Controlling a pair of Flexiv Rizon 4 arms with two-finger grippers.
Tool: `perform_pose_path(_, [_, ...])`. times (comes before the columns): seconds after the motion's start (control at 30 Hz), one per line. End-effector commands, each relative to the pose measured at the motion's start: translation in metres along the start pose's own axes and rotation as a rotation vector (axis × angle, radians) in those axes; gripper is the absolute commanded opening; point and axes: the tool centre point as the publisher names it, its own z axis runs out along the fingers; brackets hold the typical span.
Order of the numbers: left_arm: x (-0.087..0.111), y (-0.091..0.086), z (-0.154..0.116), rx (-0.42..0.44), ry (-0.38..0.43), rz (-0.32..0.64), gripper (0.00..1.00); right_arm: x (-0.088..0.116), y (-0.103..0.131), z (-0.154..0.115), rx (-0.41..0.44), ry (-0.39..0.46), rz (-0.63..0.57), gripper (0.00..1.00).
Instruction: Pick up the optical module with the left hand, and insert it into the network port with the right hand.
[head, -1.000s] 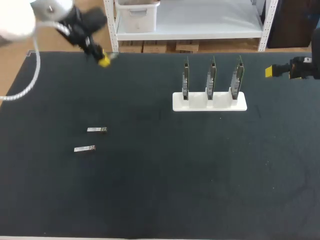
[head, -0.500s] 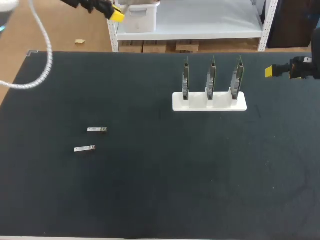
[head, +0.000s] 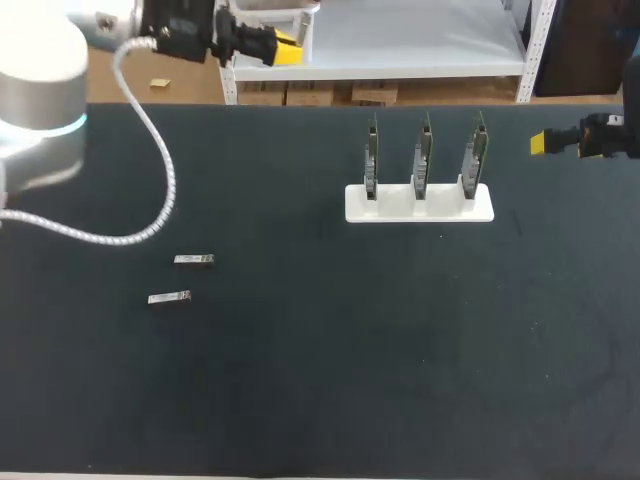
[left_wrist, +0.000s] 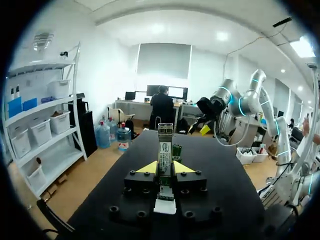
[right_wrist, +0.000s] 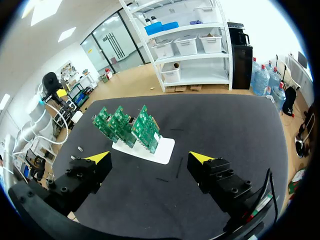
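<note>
A silver optical module (left_wrist: 165, 142) stands upright between the yellow tips of my left gripper (left_wrist: 165, 166), which is shut on it. In the head view that left gripper (head: 285, 50) hangs high over the table's back edge, pointing right. Two more silver modules (head: 194, 260) (head: 169, 298) lie on the black table at the left. A white stand (head: 420, 205) holds three upright green boards (head: 421, 155) with the network ports; it also shows ahead of my right gripper as the stand (right_wrist: 162, 149). My right gripper (head: 542, 143) (right_wrist: 150, 159) stays wide open and empty at the table's right edge.
The black table top (head: 380, 340) is bare in front of the stand and across the middle. My left arm's white cable (head: 150, 150) loops over the back left part of the table.
My left arm has swung up and to the right along the table's back edge, with its gripper now pointing right. The right arm and the modules on the table have not moved.
</note>
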Motion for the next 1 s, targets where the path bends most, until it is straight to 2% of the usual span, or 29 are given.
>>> perform_pose_path(0.03, [0.005,0.007,0.018,0.123,-0.3,0.028,0.0,0.0,0.001,-0.002,0.002,0.0,0.001,1.0])
perform_pose_path(0.2, [0.007,-0.003,0.042,0.172,-0.293,0.056,0.0,0.0,0.001,-0.002,0.002,0.0,0.001,1.0])
perform_pose_path(0.37, [0.008,-0.01,0.061,0.183,-0.289,0.057,0.0,0.0,0.001,-0.002,0.002,0.0,0.001,1.0])
perform_pose_path(0.53, [0.01,-0.014,0.074,0.136,-0.295,0.071,0.0,0.0,0.001,-0.002,0.002,0.0,0.001,1.0])
perform_pose_path(0.63, [0.012,-0.012,0.079,0.133,-0.303,0.046,0.0,0.0,0.001,-0.002,0.002,0.0,0.001,1.0])
perform_pose_path(0.8, [0.018,-0.016,0.086,0.094,-0.265,0.102,0.0,0.0,0.001,-0.002,0.002,0.0,0.001,1.0])
perform_pose_path(1.0, [0.026,-0.017,0.089,0.107,-0.257,0.069,0.0,0.0,0.001,-0.002,0.002,0.0,0.001,1.0])
